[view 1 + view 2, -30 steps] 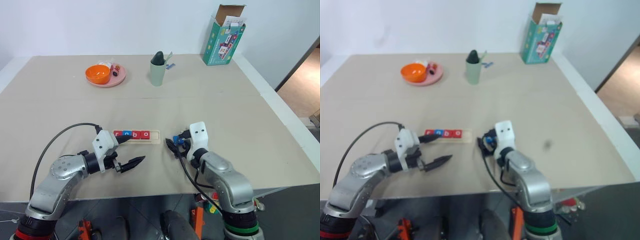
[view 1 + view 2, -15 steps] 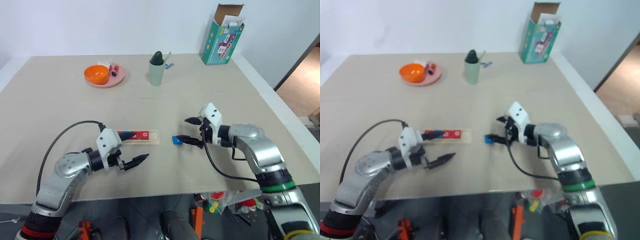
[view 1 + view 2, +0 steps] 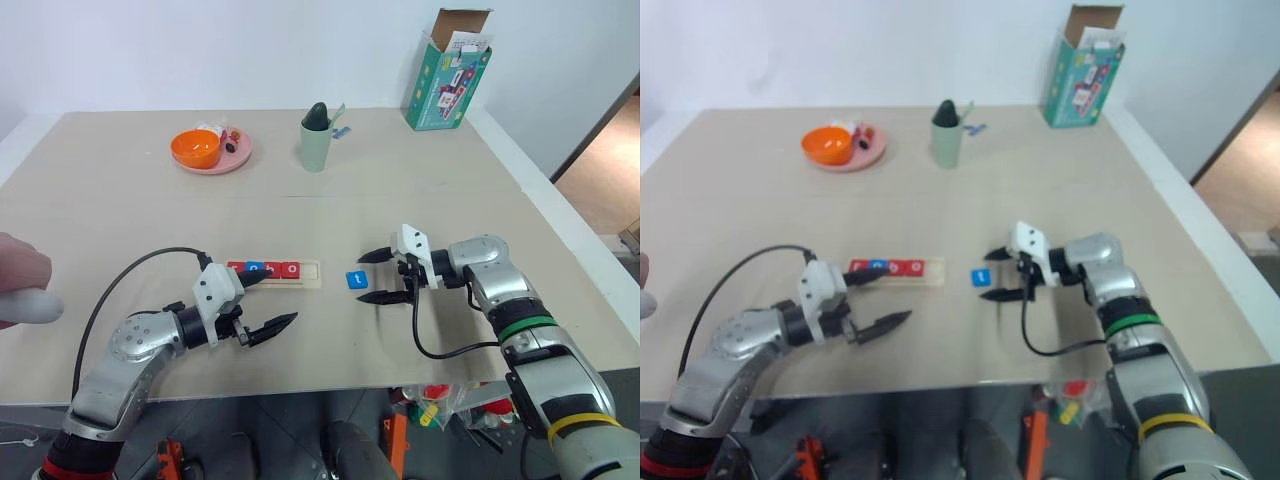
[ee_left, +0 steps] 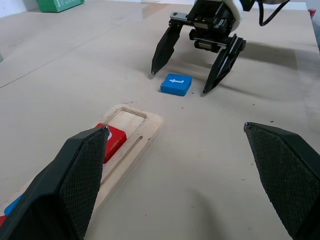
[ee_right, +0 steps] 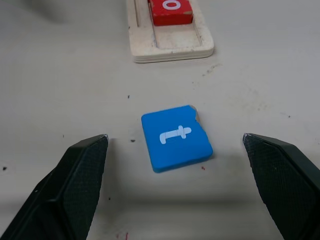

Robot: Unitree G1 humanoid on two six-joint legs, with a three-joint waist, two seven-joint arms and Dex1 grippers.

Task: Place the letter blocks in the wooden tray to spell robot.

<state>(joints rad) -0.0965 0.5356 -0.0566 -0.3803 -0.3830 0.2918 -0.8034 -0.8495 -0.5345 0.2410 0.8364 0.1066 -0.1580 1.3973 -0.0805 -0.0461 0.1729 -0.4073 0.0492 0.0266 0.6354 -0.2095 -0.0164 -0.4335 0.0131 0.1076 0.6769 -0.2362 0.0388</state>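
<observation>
The wooden tray (image 3: 312, 272) lies at the table's middle front and holds several letter blocks in a row: red, blue (image 3: 254, 268), red and red. Its right end slot is bare. A blue block with a white t (image 3: 356, 280) lies flat on the table just right of the tray. My right gripper (image 3: 373, 276) points left at it, open, with its fingertips either side of the block's right edge and not touching. My left gripper (image 3: 270, 303) hovers open by the tray's left end, and its upper finger covers part of the first block.
A pink plate (image 3: 238, 157) with an orange bowl (image 3: 195, 148) stands at the back left, a green cup (image 3: 314, 145) at the back middle and a teal box (image 3: 446, 80) at the back right. A person's hand (image 3: 20, 285) shows at the left edge.
My right arm has swung out to the right, and its gripper has turned to face left at the t block. A person's hand has appeared at the left edge. The left gripper stayed put.
</observation>
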